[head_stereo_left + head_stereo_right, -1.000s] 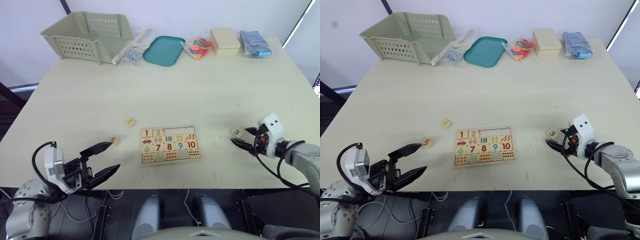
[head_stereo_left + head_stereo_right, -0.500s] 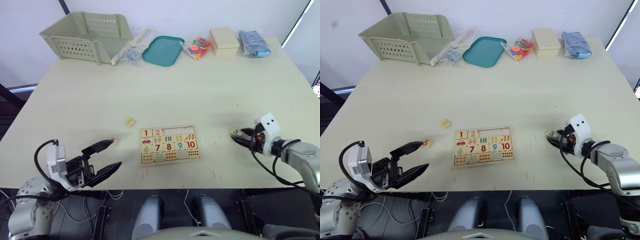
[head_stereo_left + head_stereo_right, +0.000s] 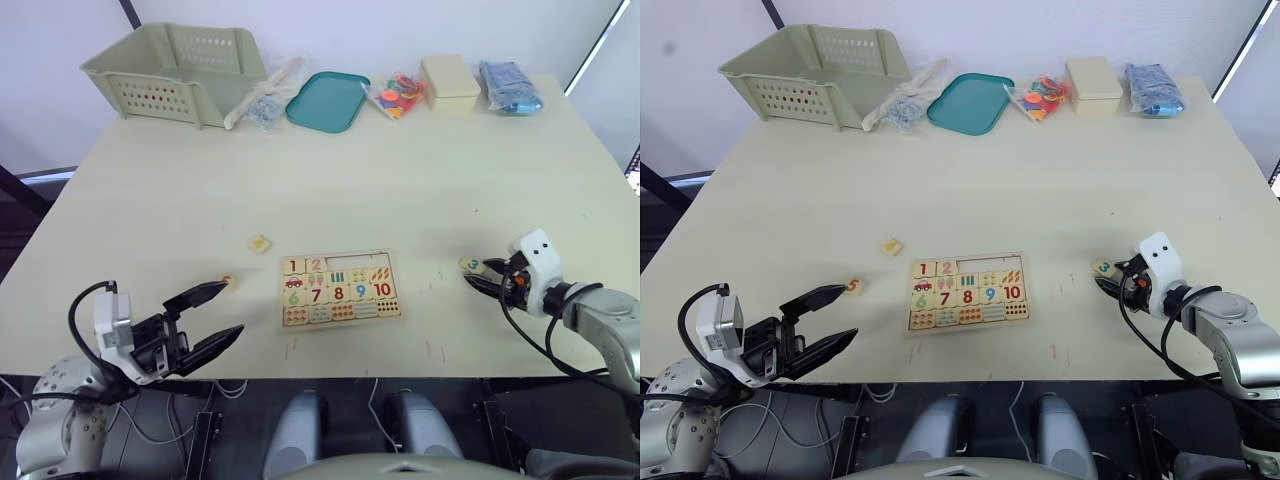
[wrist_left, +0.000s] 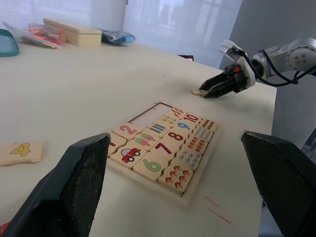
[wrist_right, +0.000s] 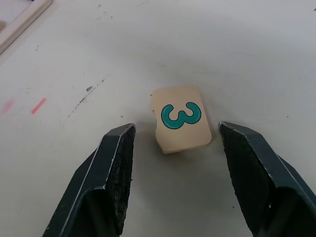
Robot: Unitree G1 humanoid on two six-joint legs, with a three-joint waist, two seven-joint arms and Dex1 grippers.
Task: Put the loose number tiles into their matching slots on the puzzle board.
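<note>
The right claw (image 3: pixel 1114 284) hangs low over the surface (image 3: pixel 400 170), its fingers spread and empty, with the 3 tile (image 5: pixel 180 119) lying flat between their tips, touching neither. The left claw (image 3: pixel 215 318) is also spread and empty, held just off the near edge of the surface. The board (image 3: pixel 339 289) lies between the two claws, well apart from each. The 5 tile (image 3: pixel 852 286) sits just beyond the left claw's upper fingertip, and the 4 tile (image 3: pixel 260 243) lies further out from that claw, toward the board's far corner.

As I judge it, the task is partly done: tiles 1 and 2 sit in the board's top row, while the three slots beside them show bare. Tiles 3, 4 and 5 are left to place, and the 3 looks next.

Against a second ago, the right claw has sunk slightly and narrowed its gap: the 3 tile then lay near its fingertips, and it still does. The left claw has barely shifted, and the tiles lie where they were.
</note>
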